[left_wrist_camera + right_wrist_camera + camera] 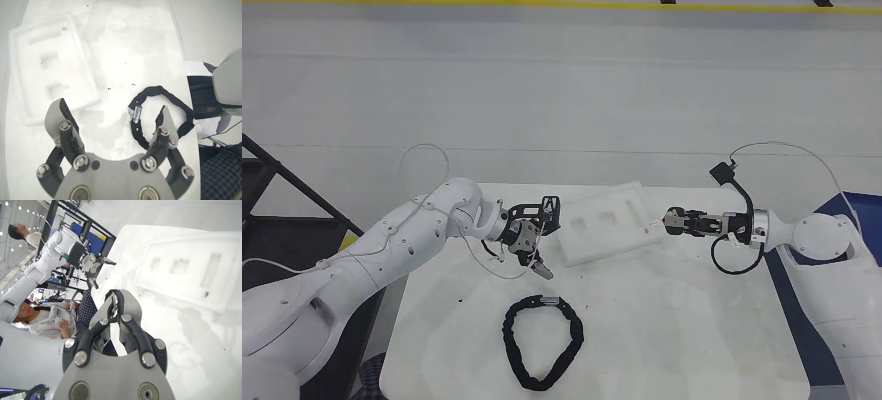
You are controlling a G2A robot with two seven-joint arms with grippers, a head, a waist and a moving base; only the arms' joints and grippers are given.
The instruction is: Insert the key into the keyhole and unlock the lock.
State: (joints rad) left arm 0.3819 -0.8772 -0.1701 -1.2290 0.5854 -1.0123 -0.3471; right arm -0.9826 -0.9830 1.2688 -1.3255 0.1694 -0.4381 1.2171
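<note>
The left claw (pixel 113 113) stands wide open with nothing between its ridged black pads (pixel 66 110). It hangs over the white table (pixel 692 330), beside the near corner of the white foam tray with rectangular recesses (pixel 607 222). The right claw (pixel 113 294) is closed tight on a small thin metal piece, apparently the key (pixel 114 303), clamped between its fingers. In the top view the right claw (pixel 662 224) sits at the opposite end of the foam tray, pointing towards it.

The black fabric-sleeved chain lock (pixel 542 340) lies flat on the table as a closed loop, towards the front edge. It is nearer the left claw (pixel 545 238) and well apart from the right one. Its shiny silver lock cylinder (pixel 137 113) joins the two ends of the loop on the side facing the tray. From the left wrist, the cylinder shows between the spread fingers, on the table beyond them.
</note>
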